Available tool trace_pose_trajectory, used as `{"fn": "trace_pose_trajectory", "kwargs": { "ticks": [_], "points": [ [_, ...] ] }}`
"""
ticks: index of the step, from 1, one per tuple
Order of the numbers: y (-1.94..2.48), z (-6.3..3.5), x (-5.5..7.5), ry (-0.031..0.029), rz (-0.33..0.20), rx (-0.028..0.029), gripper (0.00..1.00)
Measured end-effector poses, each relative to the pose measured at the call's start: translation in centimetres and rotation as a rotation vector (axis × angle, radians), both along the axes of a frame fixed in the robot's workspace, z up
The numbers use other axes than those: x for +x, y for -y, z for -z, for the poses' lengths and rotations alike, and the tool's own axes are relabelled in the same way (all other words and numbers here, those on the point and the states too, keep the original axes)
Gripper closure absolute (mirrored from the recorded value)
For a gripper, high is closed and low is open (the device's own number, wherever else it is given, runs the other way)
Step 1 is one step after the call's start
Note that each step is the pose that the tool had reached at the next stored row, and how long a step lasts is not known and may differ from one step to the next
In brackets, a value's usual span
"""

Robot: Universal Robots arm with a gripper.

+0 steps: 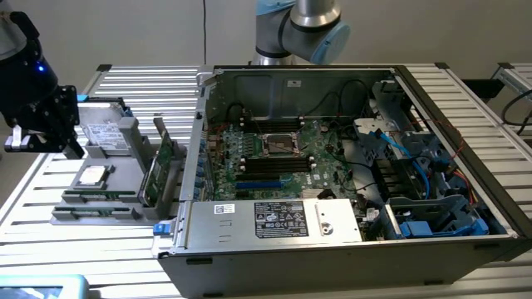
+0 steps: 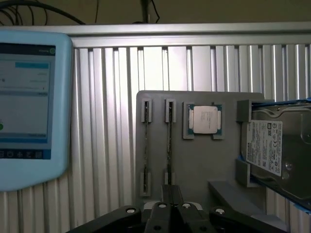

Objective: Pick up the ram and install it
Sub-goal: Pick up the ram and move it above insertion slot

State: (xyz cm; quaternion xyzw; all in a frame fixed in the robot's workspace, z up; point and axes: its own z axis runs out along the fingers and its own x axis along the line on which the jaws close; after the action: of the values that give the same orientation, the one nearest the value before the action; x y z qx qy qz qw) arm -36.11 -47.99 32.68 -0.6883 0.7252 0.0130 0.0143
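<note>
At the exterior view's left, the black tool (image 1: 43,134) hung above the ribbed metal worktop (image 1: 141,81). In the wrist view its fingers (image 2: 167,194) were pressed together with nothing between them, near one end of the grey fixture (image 2: 194,165). A blue-framed screen (image 2: 24,107) lay on the worktop beside that fixture. Next toward the right, the fixture carried a hard drive (image 1: 104,134), a square processor chip (image 1: 93,176) and the ram (image 2: 168,145). The ram was 2 thin sticks standing on edge in parallel slots just beside the chip, untouched and apart from the tool. A broader green card (image 1: 158,168) stood upright at the fixture's far side, close to the computer case (image 1: 349,249). The case lay open with its motherboard (image 1: 275,156) exposed, and long black memory slots (image 1: 275,165) ran below the processor socket. Blue cables (image 1: 390,146) and drive bays sat further right.
</note>
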Motion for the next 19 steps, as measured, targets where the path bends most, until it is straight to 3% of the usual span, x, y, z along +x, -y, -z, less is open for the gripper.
{"fn": "trace_pose_trajectory", "kwargs": {
  "ticks": [2, 4, 7, 8, 14, 19],
  "points": [
    [0.0, 0.04, 0.0, 0.0, 0.0, -0.0004, 0.88],
    [0.0, 0.08, 0.0, 0.0, 0.0, -0.0007, 0.76],
    [0.0, 0.17, 0.0, 0.0002, 0.0, -0.0008, 0.7],
    [0.0, 0.25, 0.0, 0.0003, 0.0, -0.0017, 0.63],
    [0.0, 1.05, 0.0, 0.0, 0.0, -0.0146, 0.63],
    [0.0, 1.93, 0.0, 0.0001, 0.0, -0.0156, 0.63]
  ]
}}
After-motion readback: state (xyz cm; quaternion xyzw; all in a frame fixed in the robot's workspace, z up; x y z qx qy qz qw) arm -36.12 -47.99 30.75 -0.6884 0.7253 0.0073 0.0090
